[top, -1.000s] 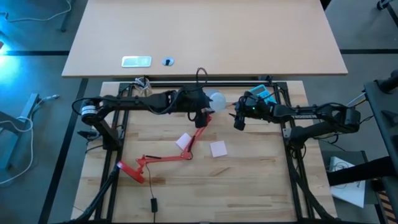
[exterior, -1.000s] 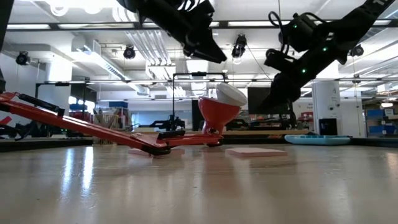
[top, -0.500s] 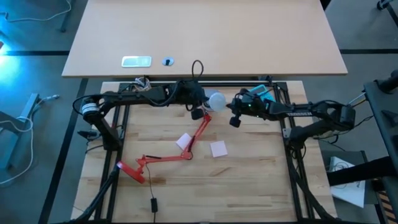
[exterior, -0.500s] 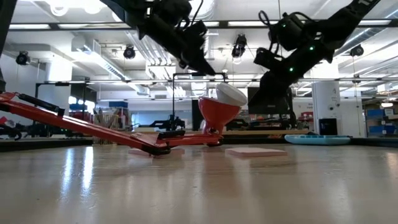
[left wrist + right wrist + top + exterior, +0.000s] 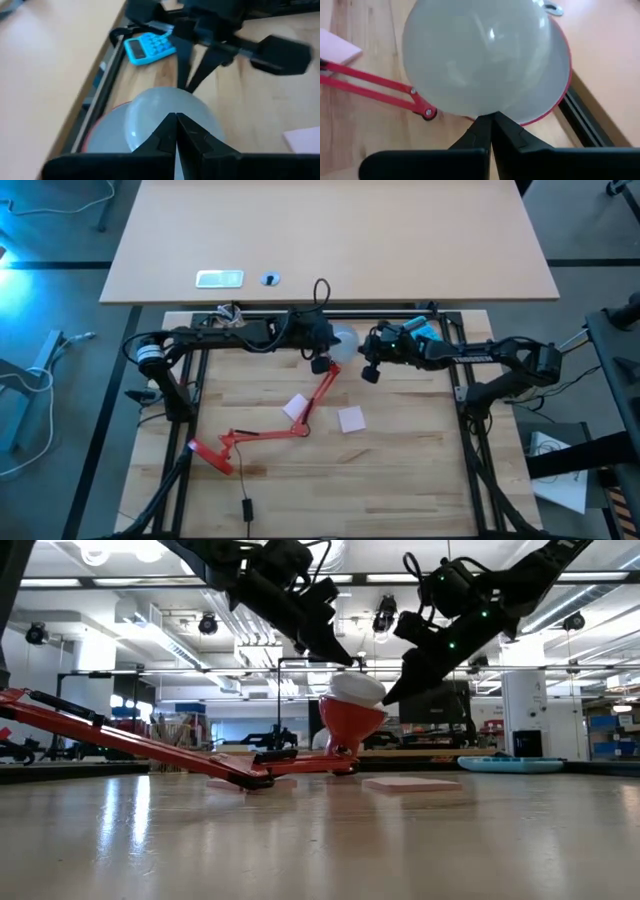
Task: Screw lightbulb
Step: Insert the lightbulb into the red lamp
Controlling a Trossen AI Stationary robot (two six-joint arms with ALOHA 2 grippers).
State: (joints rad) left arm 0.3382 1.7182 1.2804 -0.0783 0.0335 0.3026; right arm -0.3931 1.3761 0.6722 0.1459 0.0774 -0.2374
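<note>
"Since the lightbulb [image 5: 475, 60] sits in the red lamp's shade [image 5: 559, 80], is the job done?"

"I can't tell. It is in the shade, near the back edge of the bench [image 5: 400, 470], with its round end poking out. Its screw part is hidden, so I can't see how far in it is."

"Where are the two arms?"

"The left pincer [image 5: 175, 131] comes at the bulb from one side. Its two fingers are pressed together, with nothing between them. The right pincer [image 5: 491, 129] comes from the other side. Its fingers are pressed together too, and their tips are right by the round glass. I can't tell if they touch it."

"So nobody holds the bulb?"

"No, not now."

"How should they turn it?"

"I think one pincer has to spread its fingers, hug the round glass softly, and twist slowly. The other could hold the shade steady, because the lamp's thin red arm [image 5: 262, 435] looks wobbly. Squeezing hard could crack the glass."

"Anything else there?"

"A blue calculator [image 5: 148, 47] and a pink sticky note [image 5: 351, 418], both well away."
</note>
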